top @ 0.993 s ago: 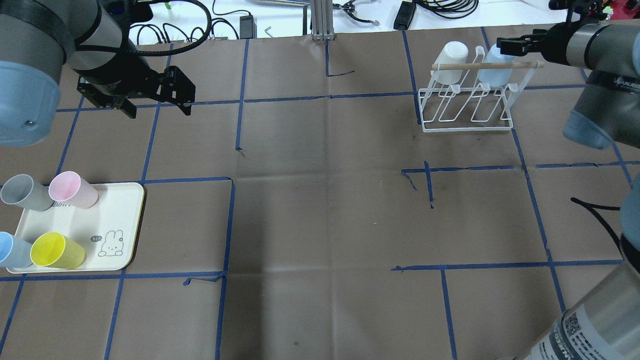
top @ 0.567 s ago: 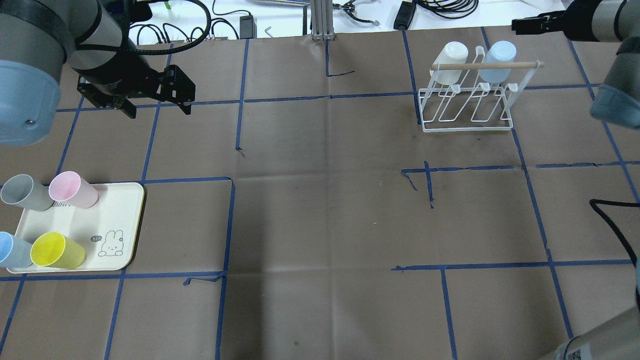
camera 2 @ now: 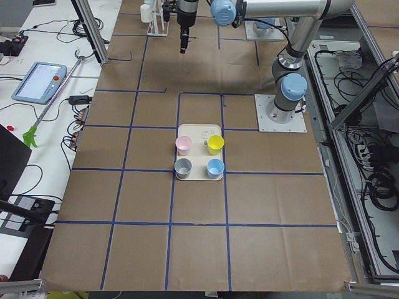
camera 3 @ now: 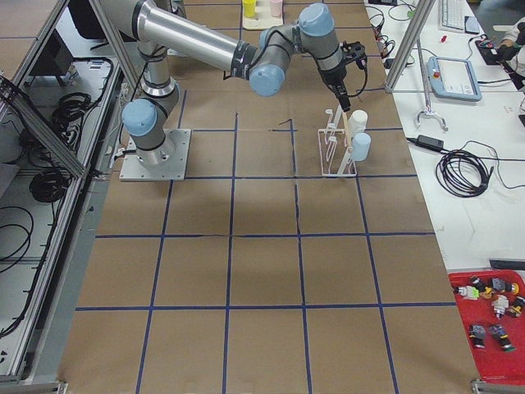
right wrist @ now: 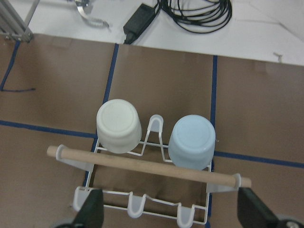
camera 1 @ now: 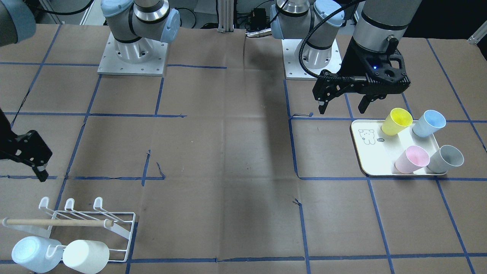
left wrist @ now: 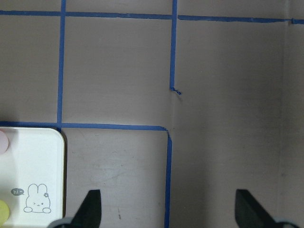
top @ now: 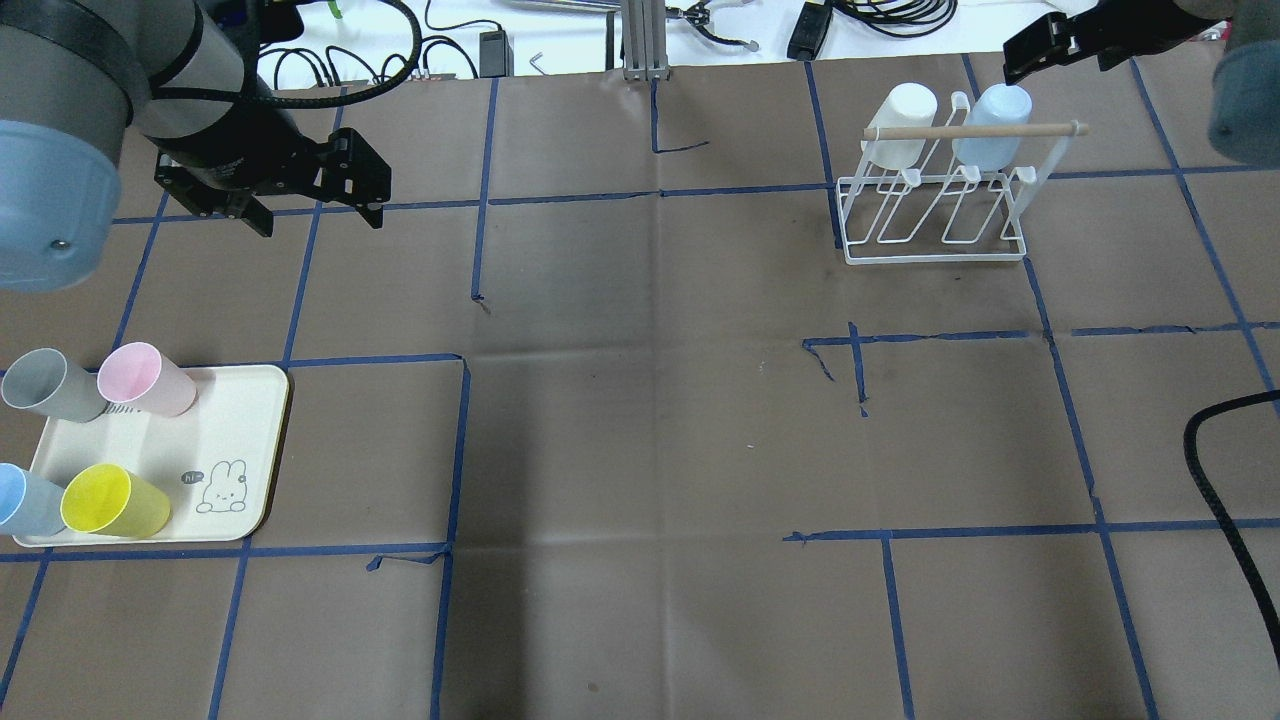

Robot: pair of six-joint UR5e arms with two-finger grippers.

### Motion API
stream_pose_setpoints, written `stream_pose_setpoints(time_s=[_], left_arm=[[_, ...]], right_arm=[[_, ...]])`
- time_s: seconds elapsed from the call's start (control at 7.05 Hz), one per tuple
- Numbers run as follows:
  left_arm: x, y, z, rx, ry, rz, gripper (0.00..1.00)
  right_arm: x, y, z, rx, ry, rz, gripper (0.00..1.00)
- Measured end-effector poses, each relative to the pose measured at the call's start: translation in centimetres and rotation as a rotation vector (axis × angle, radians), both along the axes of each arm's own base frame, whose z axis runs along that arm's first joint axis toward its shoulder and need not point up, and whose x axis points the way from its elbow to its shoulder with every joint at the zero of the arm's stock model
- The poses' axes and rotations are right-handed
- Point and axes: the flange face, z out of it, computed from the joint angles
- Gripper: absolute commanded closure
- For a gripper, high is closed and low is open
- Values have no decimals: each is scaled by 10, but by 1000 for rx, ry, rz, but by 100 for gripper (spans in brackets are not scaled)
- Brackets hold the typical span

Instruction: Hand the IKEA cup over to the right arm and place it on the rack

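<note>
Overhead view: the rack (top: 934, 259) stands at the table's far right. A white cup (top: 905, 120) and a light-blue cup (top: 990, 125) hang upside down, side by side, on its far prongs behind the wooden dowel (top: 975, 130). The right gripper (top: 1060, 42) hovers beyond the rack, apart from the light-blue cup, and holds nothing. The left gripper (top: 318, 218) hangs at the far left with its fingers spread and empty. The cream tray (top: 240, 420) lies nearer and carries four cups: yellow cup (top: 105, 500), pink cup (top: 140, 378), grey cup (top: 45, 385) and blue cup (top: 20, 500).

Front-facing view: the left gripper is beside the tray's robot-side edge, and all four cups there are upright.

Right wrist view: the two fingertips stand wide apart at the lower corners, and the rack with both cup bottoms lies below.

Left wrist view: the spread fingertips are over bare paper, with the tray's corner at the lower left
</note>
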Motion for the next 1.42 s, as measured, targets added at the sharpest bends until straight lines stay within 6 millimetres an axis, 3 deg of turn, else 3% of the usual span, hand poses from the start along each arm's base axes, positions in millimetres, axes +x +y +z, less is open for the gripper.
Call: stream_pose_setpoints(time_s=[0.28,0.57,0.71,0.85,0.99,1.13,1.42], left_arm=[[0,0,-2,4,0,0,0],[0,-2,-6,13,-1,1,0],[0,-3,-8,15,0,3,0],[0,-3,-8,16,1,4,0],[0,-4,-8,15,3,5,0],[0,-4,-7,14,3,5,0],[-1,-4,-7,14,3,5,0]], right_arm=[[45,28,27,127,-1,-20,0],[55,35,33,146,-2,-20,0],[76,55,32,204,17,-43,0],[115,101,27,298,64,-75,0],[138,136,18,347,94,-82,0],[147,153,11,368,104,-85,0],[152,162,14,367,102,-95,0]])
